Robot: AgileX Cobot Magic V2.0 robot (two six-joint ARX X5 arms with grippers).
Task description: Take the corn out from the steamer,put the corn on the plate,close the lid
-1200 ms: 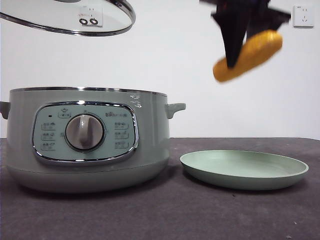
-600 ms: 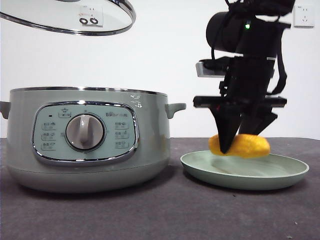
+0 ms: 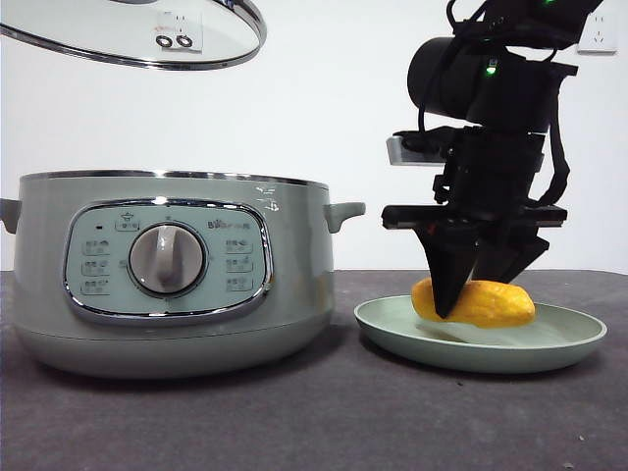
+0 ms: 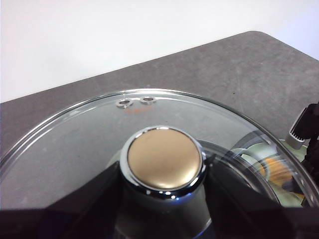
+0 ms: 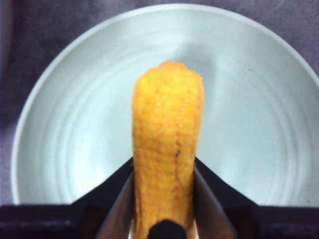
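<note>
1. The right gripper (image 3: pixel 469 294) hangs over the plate (image 3: pixel 569 343) at the lower right of the front view, its two black jaws pressed against the sides of the corn (image 3: pixel 489 302).
2. In the front view the corn lies nearly level within the plate's rim, low over the dish; whether it fully rests on the surface cannot be told (a pale reflection sits just under it).
3. The right wrist view shows the same grip from above: the right gripper (image 5: pixel 163 199) clamps the near end of the corn (image 5: pixel 167 149), and the cob's tapered far end points toward the middle of the plate (image 5: pixel 65 149).
4. The steamer (image 3: pixel 167 275) stands at the left of the front view, uncovered, just beside the plate, with its dial facing the camera.
5. The lid (image 3: pixel 128 34) is held in the air at the upper left of the front view, well above the steamer.
6. In the left wrist view the left gripper (image 4: pixel 162 199) has its jaws closed around the base of the lid's knob (image 4: pixel 164 158), with the glass of the lid (image 4: pixel 75 144) spreading out around it (the corn shows faintly through the glass at the right edge).
</note>
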